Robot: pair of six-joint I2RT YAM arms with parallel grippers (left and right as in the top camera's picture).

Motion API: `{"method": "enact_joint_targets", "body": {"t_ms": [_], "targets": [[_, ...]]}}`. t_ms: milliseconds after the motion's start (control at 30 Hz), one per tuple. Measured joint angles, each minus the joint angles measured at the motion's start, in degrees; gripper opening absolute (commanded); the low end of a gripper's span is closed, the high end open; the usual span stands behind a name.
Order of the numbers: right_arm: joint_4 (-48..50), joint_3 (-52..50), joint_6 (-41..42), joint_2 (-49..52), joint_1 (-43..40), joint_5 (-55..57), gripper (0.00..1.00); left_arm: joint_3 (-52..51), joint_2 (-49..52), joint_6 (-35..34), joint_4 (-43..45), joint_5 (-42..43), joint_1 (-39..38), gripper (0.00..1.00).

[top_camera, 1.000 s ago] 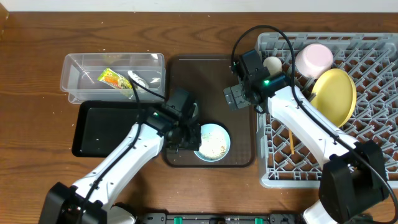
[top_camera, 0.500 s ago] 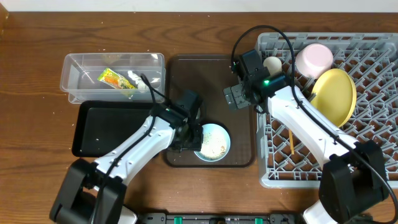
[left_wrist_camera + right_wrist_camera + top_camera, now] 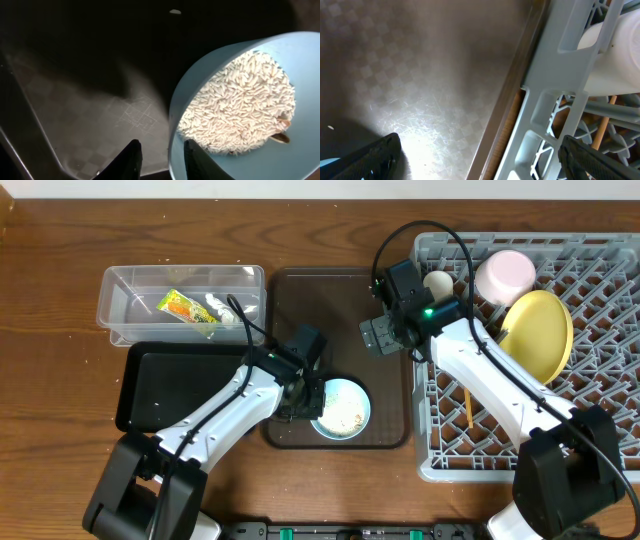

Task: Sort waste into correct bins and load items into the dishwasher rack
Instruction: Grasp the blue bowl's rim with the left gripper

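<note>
The light blue bowl (image 3: 342,408) holds white rice scraps (image 3: 240,105) and stands on the dark brown serving tray (image 3: 330,300). My left gripper (image 3: 306,394) is open and straddles the bowl's left rim (image 3: 161,157), one finger inside and one outside, with a small gap to the rim. My right gripper (image 3: 378,335) is wide open and empty (image 3: 480,160) over the brown tray's right edge, beside the grey dishwasher rack (image 3: 600,430). The rack holds the pink cup (image 3: 505,275), yellow plate (image 3: 537,332), small white cup (image 3: 437,282) and chopsticks (image 3: 467,408).
The clear tub (image 3: 120,305) at the back left holds the green-and-yellow wrapper (image 3: 178,306) and the white tissue (image 3: 220,308). The black tray (image 3: 160,385) lies in front of it, left of my left arm. The rack's left wall (image 3: 555,65) is close to my right gripper.
My left gripper has moved down a little, onto the bowl's left rim. The right arm and the bowl have not moved.
</note>
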Motion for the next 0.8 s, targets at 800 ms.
{"method": "enact_joint_targets", "body": {"t_ms": [800], "targets": [[0.02, 0.00, 0.00, 0.00, 0.00, 0.00, 0.99, 0.00, 0.00, -0.02, -0.61, -12.98, -0.04, 0.27]]}}
